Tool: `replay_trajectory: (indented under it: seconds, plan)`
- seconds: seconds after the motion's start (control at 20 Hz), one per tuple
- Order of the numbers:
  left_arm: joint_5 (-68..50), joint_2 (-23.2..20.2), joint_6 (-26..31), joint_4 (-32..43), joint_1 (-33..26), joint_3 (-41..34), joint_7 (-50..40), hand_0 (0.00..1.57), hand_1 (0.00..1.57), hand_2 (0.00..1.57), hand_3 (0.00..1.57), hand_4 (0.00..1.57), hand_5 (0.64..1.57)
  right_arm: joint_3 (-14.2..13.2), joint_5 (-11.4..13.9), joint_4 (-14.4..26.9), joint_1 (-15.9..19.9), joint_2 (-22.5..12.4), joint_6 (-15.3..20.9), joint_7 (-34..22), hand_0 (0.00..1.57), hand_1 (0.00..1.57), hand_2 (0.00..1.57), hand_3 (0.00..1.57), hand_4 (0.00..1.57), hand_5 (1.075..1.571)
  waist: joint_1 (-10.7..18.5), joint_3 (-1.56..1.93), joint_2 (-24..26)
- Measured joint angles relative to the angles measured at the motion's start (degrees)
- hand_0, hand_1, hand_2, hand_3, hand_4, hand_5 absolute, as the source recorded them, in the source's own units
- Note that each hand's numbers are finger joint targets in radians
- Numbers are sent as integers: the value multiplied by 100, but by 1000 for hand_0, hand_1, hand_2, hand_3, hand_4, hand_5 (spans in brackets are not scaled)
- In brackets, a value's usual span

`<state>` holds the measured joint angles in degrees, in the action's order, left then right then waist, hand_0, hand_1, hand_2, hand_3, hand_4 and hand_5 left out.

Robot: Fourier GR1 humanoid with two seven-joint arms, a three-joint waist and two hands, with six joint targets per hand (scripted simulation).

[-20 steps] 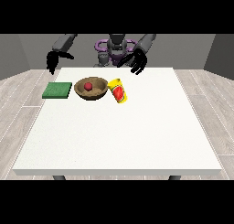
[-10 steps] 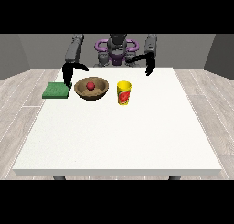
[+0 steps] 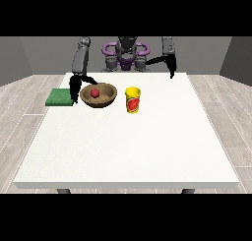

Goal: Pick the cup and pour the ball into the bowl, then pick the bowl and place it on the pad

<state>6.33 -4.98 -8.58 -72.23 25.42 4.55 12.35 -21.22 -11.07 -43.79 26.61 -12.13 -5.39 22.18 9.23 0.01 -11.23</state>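
Since half a second ago, I see the robot hand [image 3: 75, 89] at the view's left lowered beside the bowl [image 3: 99, 95], fingers unclear | ball [image 3: 95, 92] in bowl | cup [image 3: 133, 99] upright on bench [image 3: 128, 146] | pad [image 3: 60, 97] left | other robot hand [image 3: 172, 68] raised, state unclear.

Single front camera, raised, across table [image 3: 128, 151], facing robot [image 3: 126, 53]

Yellow cup [image 3: 133, 99] with red label stands upright, just right of the brown bowl [image 3: 107, 97]. Red ball [image 3: 95, 93] sits inside the bowl. Green pad [image 3: 59, 97] lies flat left of the bowl, near the table's left edge.
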Motion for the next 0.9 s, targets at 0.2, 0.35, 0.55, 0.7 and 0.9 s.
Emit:
replay_trajectory:
  seconds: [0.2,0.35,0.55,0.7,0.9]
  plan:
    - [-30,-76,137,-207,-153,-69,10,0,0,0,0,0,1566,4,24,512,142,-56,-40,358,0,0,0,0,93,1563,-4,1,-78]
    - [-58,-115,218,-379,-154,-126,-42,0,0,0,0,0,1566,-19,-4,848,297,-105,-110,579,0,0,0,0,126,1562,0,3,-184]
    - [-88,-205,323,-466,-205,-239,-11,0,0,0,0,0,1566,-35,-59,1131,485,-70,-61,706,0,0,0,0,464,1547,-4,-17,-229]
    - [-117,-241,395,-624,-118,-231,-84,0,0,0,0,339,1570,-163,-94,1212,443,-59,353,691,1571,1571,1571,479,785,1491,94,-109,-248]
    - [-140,-236,484,-771,-18,-165,-106,0,0,0,0,597,1544,62,334,1069,159,-122,1137,1003,1571,1571,1571,1514,936,1549,352,-205,-312]
